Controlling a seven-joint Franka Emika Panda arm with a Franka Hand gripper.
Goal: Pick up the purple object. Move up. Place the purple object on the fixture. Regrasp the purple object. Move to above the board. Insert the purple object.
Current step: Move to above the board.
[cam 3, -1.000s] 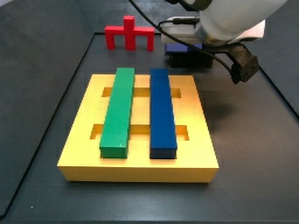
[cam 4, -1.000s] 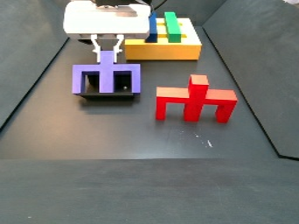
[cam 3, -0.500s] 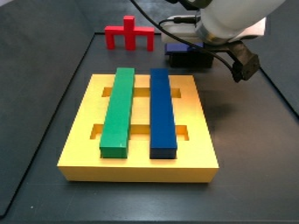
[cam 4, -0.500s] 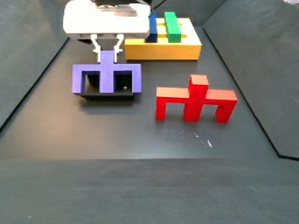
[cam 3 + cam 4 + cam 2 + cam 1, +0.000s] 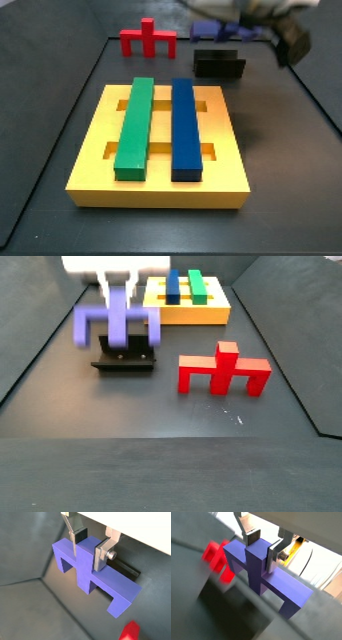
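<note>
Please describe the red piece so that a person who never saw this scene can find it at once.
Start from the big yellow board with its green and blue bars, then find the small black fixture on the dark floor. The red piece lies beside it, untouched, while the similar purple object hangs in the pincer above the fixture.

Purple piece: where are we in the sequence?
Done: the regrasp on the fixture. The gripper is shut on the middle prong of the purple piece, which hangs clear above the fixture, now bare. In hand: carrying it up. Left: moving over the yellow board, which holds the green bar and blue bar, then inserting it.
</note>
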